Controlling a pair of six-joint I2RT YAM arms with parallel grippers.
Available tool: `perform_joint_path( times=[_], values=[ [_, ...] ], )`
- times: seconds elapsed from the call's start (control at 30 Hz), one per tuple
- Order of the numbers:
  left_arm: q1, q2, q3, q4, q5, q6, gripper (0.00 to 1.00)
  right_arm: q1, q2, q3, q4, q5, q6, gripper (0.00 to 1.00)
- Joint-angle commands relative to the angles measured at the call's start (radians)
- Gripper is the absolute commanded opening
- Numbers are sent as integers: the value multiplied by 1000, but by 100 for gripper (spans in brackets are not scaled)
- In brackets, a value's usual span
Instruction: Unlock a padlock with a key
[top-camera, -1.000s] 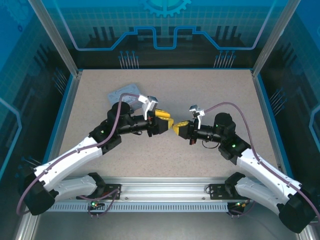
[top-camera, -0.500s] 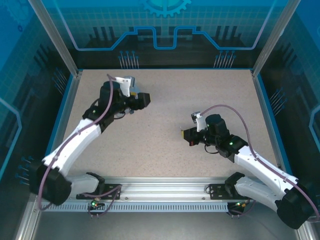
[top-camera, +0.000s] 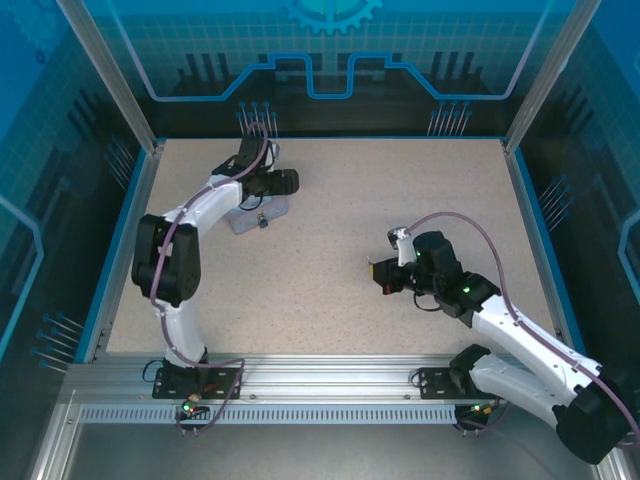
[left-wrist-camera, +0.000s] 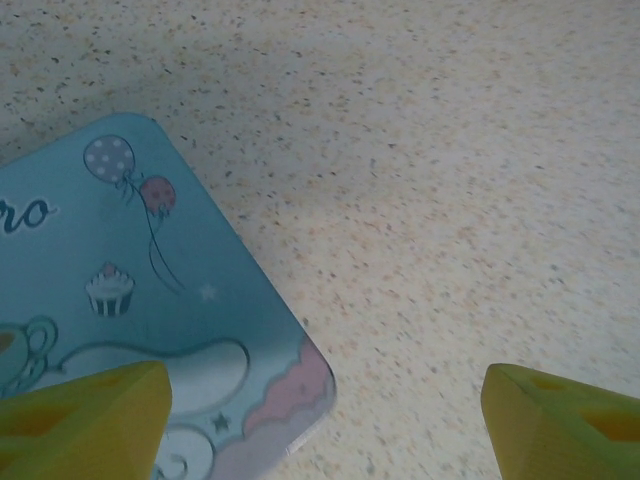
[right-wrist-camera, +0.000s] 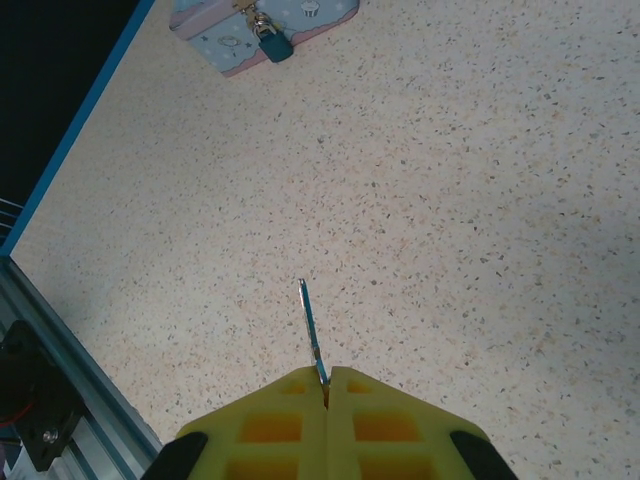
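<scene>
Left gripper (left-wrist-camera: 320, 420) has swung from the centre meeting to far left, jaws now wide apart over the tin (left-wrist-camera: 120, 300). Padlock (right-wrist-camera: 272, 45) hangs on the tin's near face. Right gripper (right-wrist-camera: 326, 375) stays mid-right, clamped on the key (right-wrist-camera: 310, 320). Handover looks done; left probably steadies the tin next, and the key still has to go in.

Robotics lab test cell, prob.: enclosed by blue circuit-print wall panels (top-camera: 330, 60) w/ gear logo, silver aluminium frame posts (top-camera: 108, 75); speckled beige tabletop (top-camera: 330, 270); slotted aluminium base rail (top-camera: 330, 375) carrying white-and-black left robot arm (top-camera: 165, 260) & right robot arm (top-camera: 520, 335).
</scene>
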Motion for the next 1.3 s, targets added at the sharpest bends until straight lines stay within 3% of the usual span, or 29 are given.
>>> perform_joint_path(
  times=[0.0, 0.37, 0.83, 1.07, 1.27],
  values=[
    [3, 69, 84, -64, -53, 35, 82, -5, -28, -5, -24, 13, 14, 0],
    [-49, 95, 18, -70, -8, 14, 75, -7, -57, -16, -42, 31, 16, 0],
    [-324, -150, -334, 76, 15, -154, 71, -9, -81, -21, -94, 62, 19, 0],
    [-463, -194, -405, 134, 16, -248, 71, -27, -132, -12, -176, 89, 12, 0],
    [-533, -210, -411, 203, 74, -314, 71, -91, -178, -53, -199, 51, 33, 0]
  ],
)
